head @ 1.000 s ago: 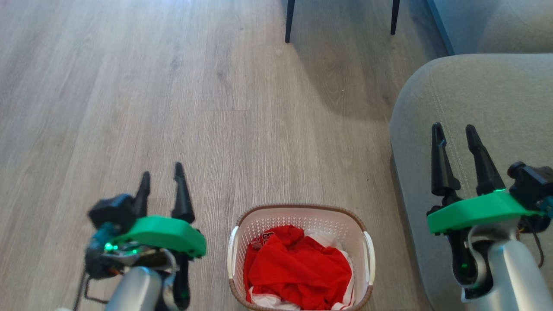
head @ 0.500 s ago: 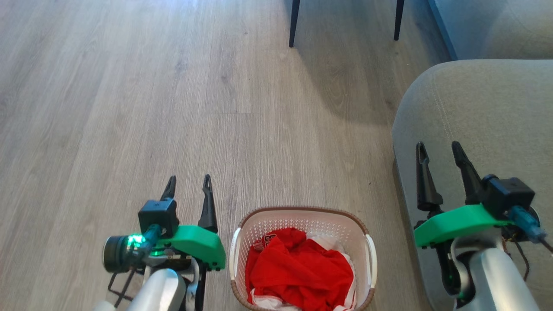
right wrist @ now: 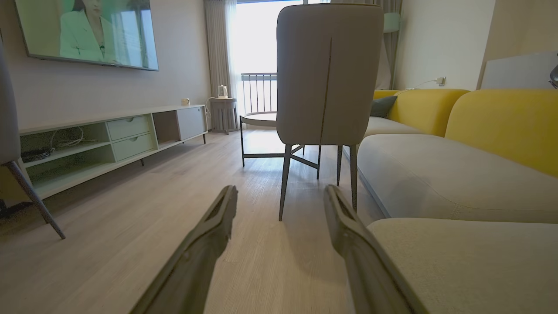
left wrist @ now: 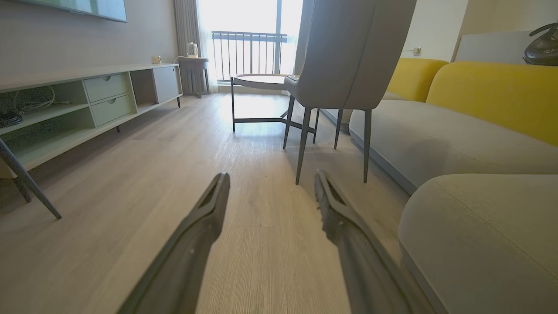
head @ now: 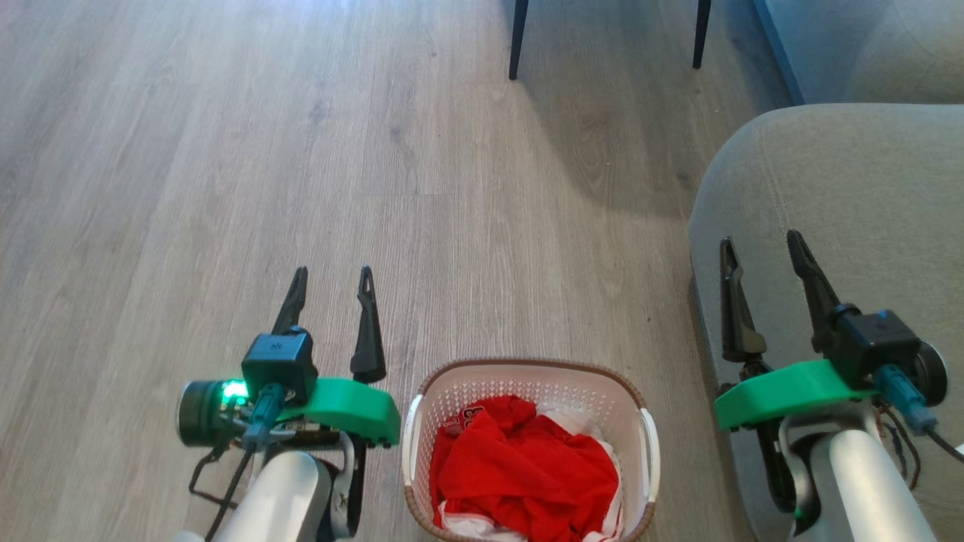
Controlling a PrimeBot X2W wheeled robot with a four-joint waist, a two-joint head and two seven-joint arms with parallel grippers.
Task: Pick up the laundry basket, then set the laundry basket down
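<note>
Basket: the laundry basket (head: 482, 391) stands upright on the wooden floor (head: 226, 150), low in the head view between the two arms, with red clothes (head: 527, 474) inside.
Heading: its mouth faces up and its white handles face left and right. The near end is cut off, so the long axis cannot be told.
Left gripper (head: 333, 272): fingers spread wide, empty, just left of the basket.
Right gripper (head: 761, 241): fingers spread wide, empty, over the grey cushion (head: 828, 173), apart from the basket.
Since a second ago: both grippers have drawn inward toward the basket and the left wrist has rolled. The basket is unmoved.
</note>
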